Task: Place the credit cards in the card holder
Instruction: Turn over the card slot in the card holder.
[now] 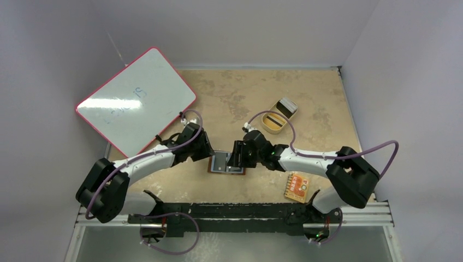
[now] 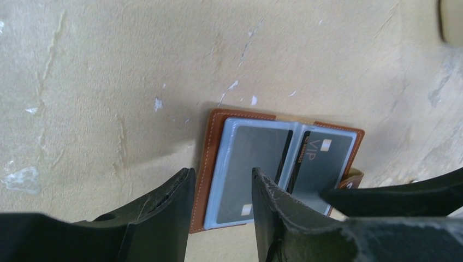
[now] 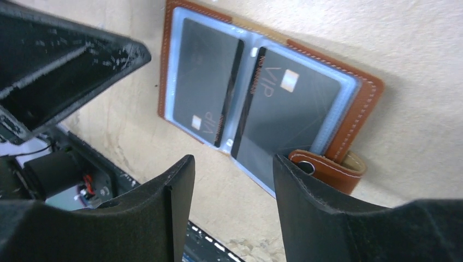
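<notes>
Pocketing credit cards (image 3: pixel 289 109), apparently: card holder (image 3: pixel 363 106)

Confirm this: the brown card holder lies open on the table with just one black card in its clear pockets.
Wrong on the count. The right wrist view shows two credit cards in the clear pockets, one on each half. The rest stands: the card holder lies open on the table.

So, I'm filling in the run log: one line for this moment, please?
card holder: open on table | credit cards: both in clear pockets | left gripper: open, empty | right gripper: open, empty
</notes>
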{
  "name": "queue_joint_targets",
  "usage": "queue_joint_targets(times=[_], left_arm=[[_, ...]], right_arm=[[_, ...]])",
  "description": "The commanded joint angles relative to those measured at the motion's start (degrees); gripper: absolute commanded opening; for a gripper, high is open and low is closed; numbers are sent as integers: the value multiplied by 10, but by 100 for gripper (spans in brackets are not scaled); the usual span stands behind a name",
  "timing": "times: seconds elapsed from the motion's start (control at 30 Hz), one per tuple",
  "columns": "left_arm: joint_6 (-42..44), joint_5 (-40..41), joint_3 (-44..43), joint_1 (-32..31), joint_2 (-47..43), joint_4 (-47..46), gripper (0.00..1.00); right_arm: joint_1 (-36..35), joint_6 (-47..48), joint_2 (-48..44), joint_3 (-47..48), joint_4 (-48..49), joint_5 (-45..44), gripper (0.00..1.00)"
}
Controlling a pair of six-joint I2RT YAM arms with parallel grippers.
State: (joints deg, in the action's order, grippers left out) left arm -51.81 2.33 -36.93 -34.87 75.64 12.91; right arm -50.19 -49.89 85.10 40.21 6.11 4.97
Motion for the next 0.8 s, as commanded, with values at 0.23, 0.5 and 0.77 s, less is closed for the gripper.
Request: queue_joint_targets(times=[0.23, 0.5, 0.77], left_arm=[[2, -49, 36, 5, 7, -43, 41], [-8, -75, 54, 4, 1, -71, 43], [-36, -116, 77, 4, 2, -124, 36]], right_arm=[[6, 2, -21, 2, -51, -76, 60], [13, 5, -12, -6, -39, -81, 63], [11, 23, -36, 15, -49, -65, 61]])
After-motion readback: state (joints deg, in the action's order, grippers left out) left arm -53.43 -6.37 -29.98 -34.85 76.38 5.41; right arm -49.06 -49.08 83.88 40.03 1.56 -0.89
